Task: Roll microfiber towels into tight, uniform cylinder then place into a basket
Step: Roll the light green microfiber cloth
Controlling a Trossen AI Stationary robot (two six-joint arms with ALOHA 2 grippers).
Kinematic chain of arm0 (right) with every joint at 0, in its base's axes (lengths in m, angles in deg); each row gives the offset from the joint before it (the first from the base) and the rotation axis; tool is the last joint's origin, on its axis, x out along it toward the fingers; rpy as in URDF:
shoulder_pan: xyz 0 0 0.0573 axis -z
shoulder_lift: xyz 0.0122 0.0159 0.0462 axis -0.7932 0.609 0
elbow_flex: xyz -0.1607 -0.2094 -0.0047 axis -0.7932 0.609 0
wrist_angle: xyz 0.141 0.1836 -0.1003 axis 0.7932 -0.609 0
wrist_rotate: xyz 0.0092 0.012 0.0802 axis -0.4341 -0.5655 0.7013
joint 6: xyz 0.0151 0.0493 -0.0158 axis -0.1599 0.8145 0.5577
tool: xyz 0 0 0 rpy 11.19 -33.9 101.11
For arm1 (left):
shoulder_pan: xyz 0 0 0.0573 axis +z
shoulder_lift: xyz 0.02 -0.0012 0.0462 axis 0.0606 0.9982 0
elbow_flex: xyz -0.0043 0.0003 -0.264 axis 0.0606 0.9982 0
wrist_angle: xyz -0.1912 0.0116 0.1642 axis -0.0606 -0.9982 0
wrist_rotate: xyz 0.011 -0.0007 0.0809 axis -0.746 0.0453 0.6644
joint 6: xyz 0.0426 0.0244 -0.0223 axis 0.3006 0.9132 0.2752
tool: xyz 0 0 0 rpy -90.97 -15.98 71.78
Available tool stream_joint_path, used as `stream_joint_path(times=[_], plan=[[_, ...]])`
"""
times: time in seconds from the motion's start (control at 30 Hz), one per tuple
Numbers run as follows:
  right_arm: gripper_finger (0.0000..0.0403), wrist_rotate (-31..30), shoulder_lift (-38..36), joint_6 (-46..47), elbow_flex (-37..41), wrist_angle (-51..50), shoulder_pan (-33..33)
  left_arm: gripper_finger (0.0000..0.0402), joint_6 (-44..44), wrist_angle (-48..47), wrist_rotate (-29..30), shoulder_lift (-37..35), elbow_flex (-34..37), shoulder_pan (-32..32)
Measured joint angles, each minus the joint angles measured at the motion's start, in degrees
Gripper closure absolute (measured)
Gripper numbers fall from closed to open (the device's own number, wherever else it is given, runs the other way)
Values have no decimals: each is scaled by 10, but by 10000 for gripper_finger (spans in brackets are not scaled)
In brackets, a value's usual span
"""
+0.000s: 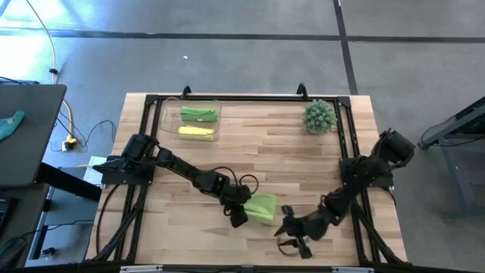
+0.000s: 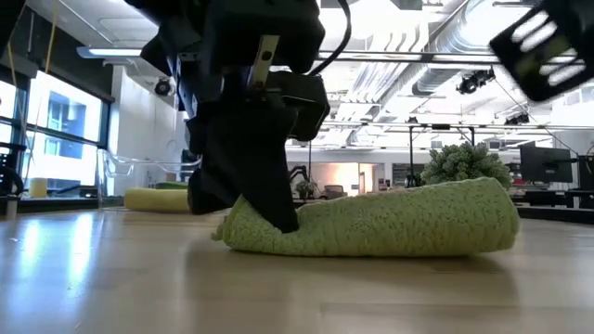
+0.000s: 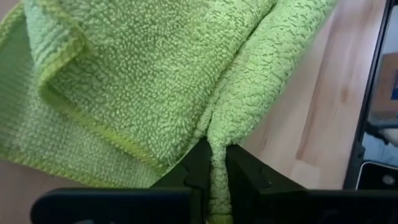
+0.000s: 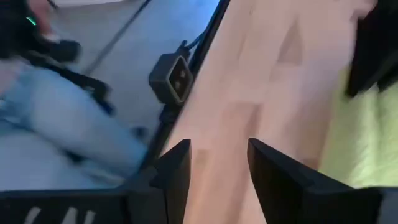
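A light green microfiber towel (image 1: 263,206), loosely rolled, lies on the wooden table near its front edge; the low view shows it as a thick roll (image 2: 399,223). My left gripper (image 1: 242,215) is shut on its left end. To the towel's right, my right gripper (image 1: 294,241) is open above the table, holding nothing; its wrist view shows the fingers apart (image 4: 217,168) over bare wood. The basket (image 1: 168,121), clear plastic, stands at the far left with a green roll (image 1: 198,114) and a pale yellow roll (image 1: 195,131) lying in it. My left gripper pinches a raised fold of the green towel (image 3: 214,146) between its two fingers (image 3: 245,177), at the roll's left end. The fingers slant down from the table's left side (image 2: 274,199). The towel rests on the table, with a loose hemmed flap (image 3: 74,43) beside the pinch.
A spiky round green plant (image 1: 320,116) stands at the far right of the table. Black frame rails run along the table's edges (image 1: 144,152). Past the table's near right edge, a person's legs (image 4: 68,124) show in the right wrist view. Bare wood lies between towel and basket.
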Motion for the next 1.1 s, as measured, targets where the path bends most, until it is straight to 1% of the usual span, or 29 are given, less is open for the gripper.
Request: stream_joint_path(times=[0.1, 0.17, 0.23, 0.27, 0.33, 0.43, 0.5, 0.57, 0.63, 0.67, 0.77, 0.87, 0.97, 1.1], plan=[[251, -122, 15, -66, 0, 2, -26, 372, -16, 19, 3, 1, 1, 0], [251, -199, 32, -94, 0, 7, -35, 372, -23, 30, 12, 2, 1, -1], [251, -245, 50, -105, 0, 14, -40, 372, -29, 37, 24, 2, 2, -1], [251, -249, 61, -106, -2, 23, -40, 372, -32, 38, 30, 3, 2, -1], [251, -238, 83, -118, -13, 26, -38, 371, -41, 40, 37, 3, 2, -2], [251, -226, 122, -159, -39, 16, -35, 371, -42, 44, 43, 3, 2, -2], [251, -251, 138, -170, -58, -22, -34, 371, -42, 45, 46, 3, 2, -2], [251, -280, 150, -163, -81, -71, -32, 371, -42, 47, 46, 3, 2, -2], [251, -302, 153, -137, -98, -135, -27, 371, -42, 48, 48, 3, 2, -2], [251, -303, 155, -119, -106, -163, -24, 371, -42, 51, 50, 3, 2, -1], [251, -278, 155, -48, -117, -232, -10, 371, -42, 53, 52, 3, 2, -1], [251, -244, 155, 17, -117, -280, 4, 371, -42, 56, 54, 3, 2, -1], [251, -248, 154, 78, -117, -314, 12, 371, -42, 57, 56, 3, 2, -2], [251, -258, 154, 95, -118, -334, 14, 371, -40, 57, 57, 3, 2, -6]])
